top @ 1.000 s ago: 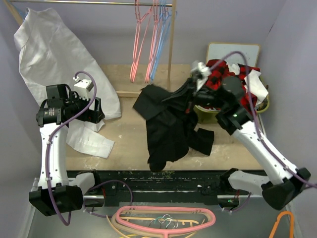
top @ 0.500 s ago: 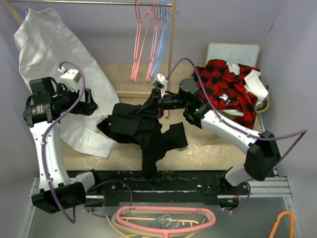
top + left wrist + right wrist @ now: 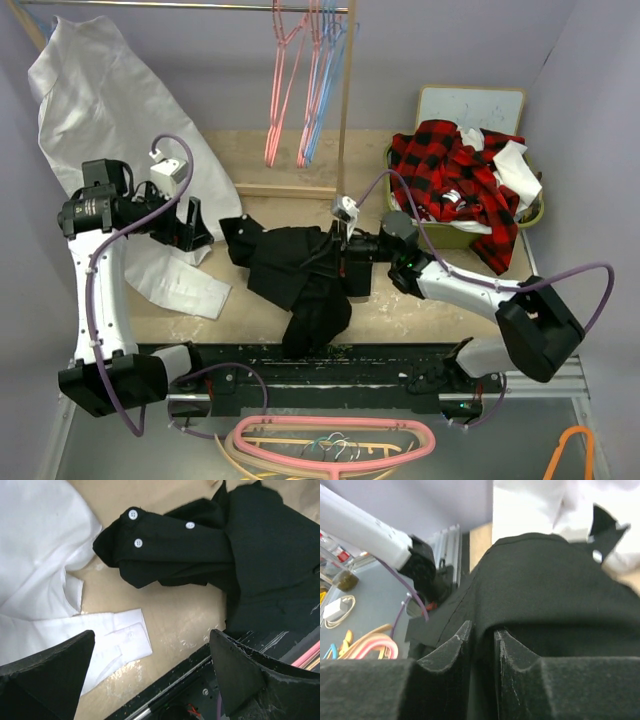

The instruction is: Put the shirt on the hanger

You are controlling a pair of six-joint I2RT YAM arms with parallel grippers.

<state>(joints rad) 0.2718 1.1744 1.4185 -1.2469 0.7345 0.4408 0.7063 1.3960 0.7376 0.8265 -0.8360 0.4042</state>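
The black shirt (image 3: 290, 270) lies bunched on the table's middle, part of it hanging over the front edge. My right gripper (image 3: 338, 255) is low at the shirt's right side and opening around a fold of its fabric; the right wrist view shows the cloth (image 3: 545, 590) between the fingers (image 3: 482, 630). My left gripper (image 3: 190, 225) is open and empty, to the left of the shirt, over a white sleeve. The left wrist view shows the shirt's buttoned part (image 3: 200, 550) ahead of the wide-open jaws (image 3: 150, 645). The light blue hanger (image 3: 322, 100) hangs on the rail at the back.
The big white cloth (image 3: 110, 120) drapes at the back left, its cuff (image 3: 120, 635) lying on the table. Pink hangers (image 3: 285, 80) hang on the wooden rack (image 3: 347, 110). A green basket (image 3: 535, 212) holds the red plaid shirt (image 3: 450, 180). More hangers (image 3: 330, 440) lie below the front rail.
My right gripper has carried the black shirt left and down from beside the basket to the table's middle, where it now rests. My left gripper has swung a little toward the shirt.
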